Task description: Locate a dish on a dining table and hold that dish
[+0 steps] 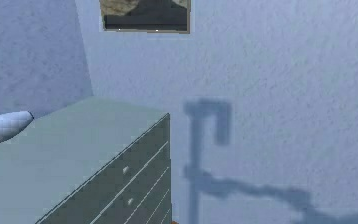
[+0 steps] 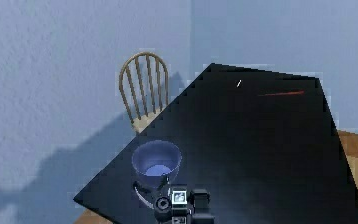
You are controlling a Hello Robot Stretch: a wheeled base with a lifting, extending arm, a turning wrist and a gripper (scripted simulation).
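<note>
Gripper [image 2: 157,196] near bluish bowl [image 2: 157,160], contact unclear, on black table [image 2: 257,130].

This is a home: a lived-in room with pale blue walls [image 1: 287,60]. A grey-green dresser [image 1: 97,170] with drawers stands in a corner, and a framed picture [image 1: 147,15] hangs on the wall behind it. Nearby, a black dining table [image 2: 257,130] has a wooden spindle-back chair [image 2: 145,88] beside it and a blue bowl [image 2: 157,163] on top, over a wood floor [image 2: 357,150].

One bowl [image 2: 157,163], one black table [image 2: 252,140], one chair [image 2: 144,85], one dresser [image 1: 82,150], one wall picture [image 1: 147,14].
</note>
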